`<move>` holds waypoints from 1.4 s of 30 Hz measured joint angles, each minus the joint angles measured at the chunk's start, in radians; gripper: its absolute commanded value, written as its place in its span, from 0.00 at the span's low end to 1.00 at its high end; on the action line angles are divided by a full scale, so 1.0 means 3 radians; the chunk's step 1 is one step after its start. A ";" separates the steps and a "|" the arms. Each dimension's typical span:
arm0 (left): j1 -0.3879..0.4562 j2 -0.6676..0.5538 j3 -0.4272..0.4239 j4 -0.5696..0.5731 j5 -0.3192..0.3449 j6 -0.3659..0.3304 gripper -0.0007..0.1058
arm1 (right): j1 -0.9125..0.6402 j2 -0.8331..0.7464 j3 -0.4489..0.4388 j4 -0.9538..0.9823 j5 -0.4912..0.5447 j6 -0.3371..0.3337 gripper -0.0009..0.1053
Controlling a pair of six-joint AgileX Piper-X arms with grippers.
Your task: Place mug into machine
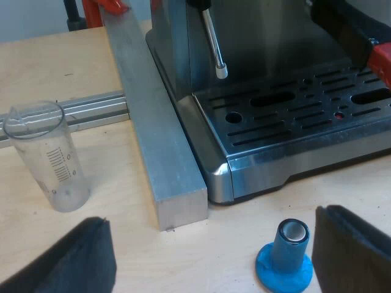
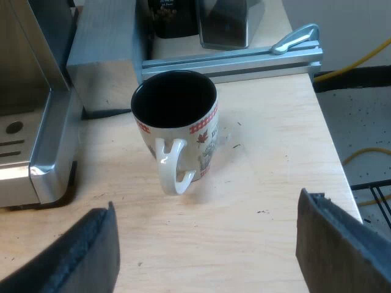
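Mug (image 2: 177, 122): white, red-check rim band, dark inside, upright on the table (image 2: 269, 183) beside the espresso machine (image 2: 36, 122). Its handle faces the right gripper (image 2: 208, 244), which hovers just short of it, fingers wide apart. Left gripper (image 1: 208, 253): fingers spread, blue tamper (image 1: 286, 256) between them, measuring glass (image 1: 46, 155) and drip tray (image 1: 293, 116) ahead.

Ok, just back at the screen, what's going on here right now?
Nothing is held yet. The right gripper is open, facing the mug, which stands upright on the table beside the espresso machine, handle toward the gripper. The left gripper is open too, near the blue tamper at the machine's front, with the measuring glass standing close by. The mug is not on the drip tray yet.
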State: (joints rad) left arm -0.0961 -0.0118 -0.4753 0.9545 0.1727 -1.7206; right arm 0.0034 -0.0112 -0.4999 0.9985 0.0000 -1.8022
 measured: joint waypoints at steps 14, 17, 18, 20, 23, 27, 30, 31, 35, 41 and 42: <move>0.0000 0.0000 0.0000 0.0000 0.0000 0.0000 0.80 | 0.0000 0.0000 0.0000 0.0000 0.0000 0.0000 0.60; 0.0000 0.0000 0.0000 0.0000 0.0000 0.0000 0.80 | 0.0000 0.0000 0.0000 0.0000 0.0000 0.0000 0.60; 0.0000 0.0000 0.0000 0.0000 0.0000 0.0000 0.80 | 0.0000 0.0000 0.0000 0.0000 0.0000 0.0000 0.60; 0.0000 0.0000 0.0000 0.0000 0.0000 0.0000 0.80 | 0.0000 0.0000 0.0000 0.0000 0.0000 0.0000 0.60; 0.0000 0.0000 0.0000 0.0000 0.0006 0.0010 0.80 | 0.0000 0.0000 -0.0014 0.0016 0.0000 0.0000 0.60; 0.0000 0.0000 -0.0085 0.0054 0.0107 0.0009 0.80 | 0.0000 0.0000 -0.0175 0.0198 0.0000 0.0000 0.60; -0.0018 0.0000 -0.0250 0.0105 0.0278 0.0009 0.80 | 0.0000 0.0087 -0.0379 0.0301 0.0000 0.0000 0.60; -0.0033 0.0000 -0.0287 0.0105 0.0308 -0.0004 0.80 | 0.0000 0.0115 -0.0404 0.0310 0.0000 0.0000 0.60; -0.0121 0.0000 -0.0394 0.0095 0.0399 -0.0026 0.80 | 0.0020 0.0303 -0.0556 0.0377 -0.0172 0.0000 0.60; -0.0720 0.0423 -0.0474 -0.0073 0.0736 -0.0024 0.80 | 0.0343 0.0883 -0.0733 0.0483 -0.0394 -0.0143 0.60; -0.0769 0.0462 -0.0474 -0.0079 0.0762 -0.0024 0.80 | 0.0407 0.0987 -0.0740 0.0483 -0.0414 -0.0152 0.60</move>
State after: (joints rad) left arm -0.3267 0.1268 -0.6174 0.9307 0.4015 -1.7279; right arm 0.1256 0.2850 -0.7220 1.1433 -0.1241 -1.8477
